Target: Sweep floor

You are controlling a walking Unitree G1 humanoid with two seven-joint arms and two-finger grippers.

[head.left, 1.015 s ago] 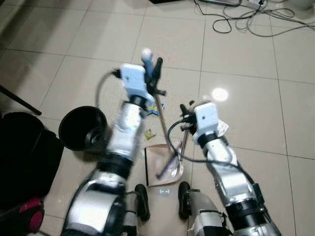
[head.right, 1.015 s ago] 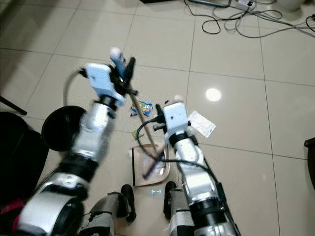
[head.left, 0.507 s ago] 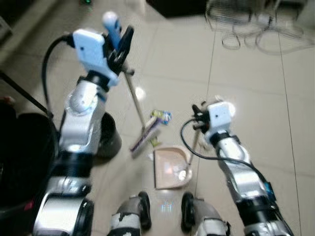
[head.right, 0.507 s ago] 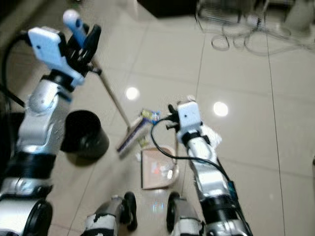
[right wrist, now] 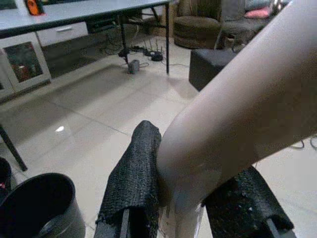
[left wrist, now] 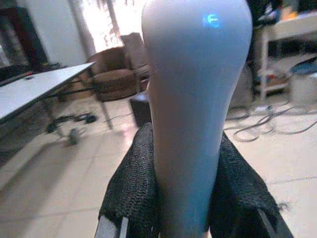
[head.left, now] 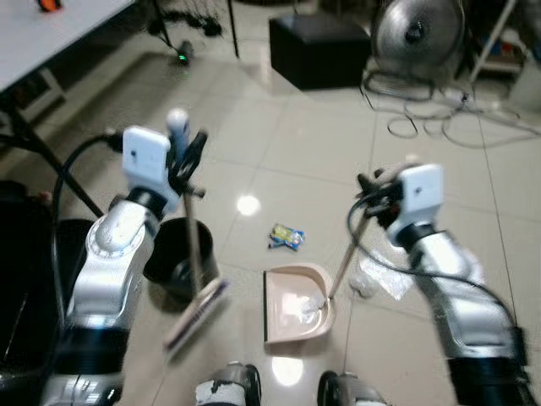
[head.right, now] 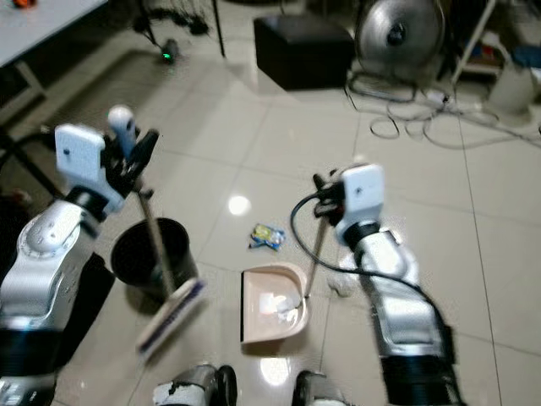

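My left gripper point(head.left: 188, 155) is shut on the broom's pale blue handle point(left wrist: 195, 99). The broom's shaft runs down to its brush head point(head.left: 196, 312), which is held above the floor in front of a black bin point(head.left: 176, 254). My right gripper point(head.left: 372, 193) is shut on the beige dustpan handle point(right wrist: 237, 124). The dustpan point(head.left: 296, 305) is held just off the tiles near my feet with some white scraps in it. A blue and yellow wrapper point(head.left: 286, 236) lies on the floor just beyond the dustpan. A crumpled clear wrapper point(head.left: 376, 279) lies to the right of the dustpan.
A black box point(head.left: 319, 49), a fan point(head.left: 412, 30) and loose cables point(head.left: 439, 127) stand at the back right. A table point(head.left: 59, 25) with dark legs is at the back left. Something black point(head.left: 21, 279) sits at my left, next to the bin.
The camera has tilted up, showing more of the room. My left arm carried the broom left and toward me, its head now before the bin. The right gripper rose with the dustpan handle.
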